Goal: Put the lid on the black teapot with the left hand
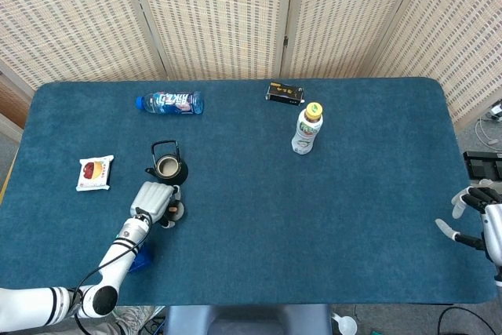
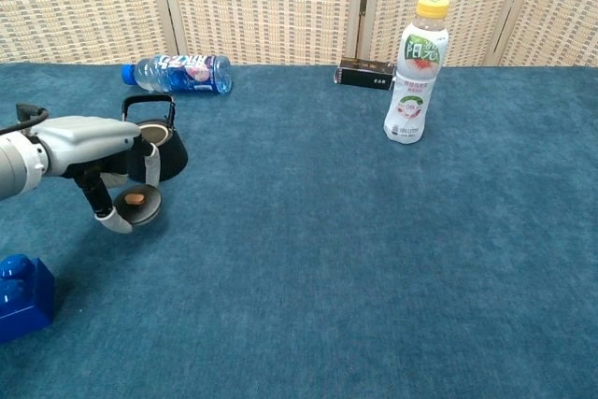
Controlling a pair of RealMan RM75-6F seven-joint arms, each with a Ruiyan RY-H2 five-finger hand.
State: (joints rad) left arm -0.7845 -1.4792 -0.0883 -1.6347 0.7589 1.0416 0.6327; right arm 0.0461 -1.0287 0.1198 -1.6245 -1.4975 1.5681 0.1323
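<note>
Fingers (image 2: 105, 217) of left hand (image 1: 154, 201) curled around lid (image 2: 137, 201), grip unconfirmed.
Black teapot (image 1: 168, 167) just beyond, toward surface's far edge.

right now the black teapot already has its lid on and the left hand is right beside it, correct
Not quite: the black teapot is open on top, as the head view shows. Its round dark lid is between the fingers of the left hand, which is indeed beside the pot.

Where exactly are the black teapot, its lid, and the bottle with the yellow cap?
black teapot (image 1: 168, 168): head view, on its open mouth.
lid (image 2: 136, 201): chest view, on the knob at the middle of the lid's top.
bottle with the yellow cap (image 2: 415, 81): chest view, on the label around its upright body.
</note>
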